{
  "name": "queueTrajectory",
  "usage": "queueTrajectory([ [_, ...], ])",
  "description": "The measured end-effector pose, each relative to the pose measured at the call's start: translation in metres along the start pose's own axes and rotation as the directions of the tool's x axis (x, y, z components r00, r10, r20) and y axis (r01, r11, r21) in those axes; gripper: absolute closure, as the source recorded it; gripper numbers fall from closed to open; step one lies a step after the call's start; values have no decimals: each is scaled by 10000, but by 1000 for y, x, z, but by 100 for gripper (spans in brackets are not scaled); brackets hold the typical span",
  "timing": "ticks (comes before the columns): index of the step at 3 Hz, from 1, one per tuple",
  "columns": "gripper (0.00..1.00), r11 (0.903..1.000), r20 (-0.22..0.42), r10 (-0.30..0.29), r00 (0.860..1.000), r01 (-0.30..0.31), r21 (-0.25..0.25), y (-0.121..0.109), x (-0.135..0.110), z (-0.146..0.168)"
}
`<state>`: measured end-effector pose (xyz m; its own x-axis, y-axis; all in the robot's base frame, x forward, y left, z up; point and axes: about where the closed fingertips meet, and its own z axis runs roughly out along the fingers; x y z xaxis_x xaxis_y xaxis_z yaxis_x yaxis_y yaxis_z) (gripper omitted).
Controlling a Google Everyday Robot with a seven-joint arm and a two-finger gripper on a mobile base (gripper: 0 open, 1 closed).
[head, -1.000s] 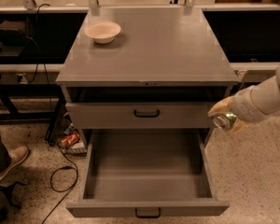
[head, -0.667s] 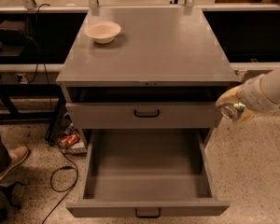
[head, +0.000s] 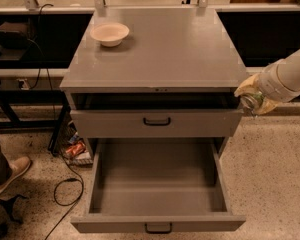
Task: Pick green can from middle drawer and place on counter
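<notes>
Raised higher, pincer point(head: 253, 100) grasping green can point(head: 250, 103), beside counter point(head: 165, 49) front-right edge, middle drawer point(head: 157, 184) open below

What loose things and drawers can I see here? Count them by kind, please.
Bowls: 1, the cream bowl on the counter.
Cans: 1, the green can held in the gripper at the cabinet's right edge.
Drawers: 2, top drawer and middle drawer, pulled out.
Total: 4.
</notes>
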<state>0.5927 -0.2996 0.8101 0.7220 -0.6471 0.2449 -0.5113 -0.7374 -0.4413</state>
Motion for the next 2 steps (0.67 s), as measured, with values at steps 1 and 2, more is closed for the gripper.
queueTrajectory([
  [1,100,10000,85,12,10000,-12,-56,-1,1,2],
  [2,100,9995,-161,-293,9994,292,-73,-18,31,-10],
])
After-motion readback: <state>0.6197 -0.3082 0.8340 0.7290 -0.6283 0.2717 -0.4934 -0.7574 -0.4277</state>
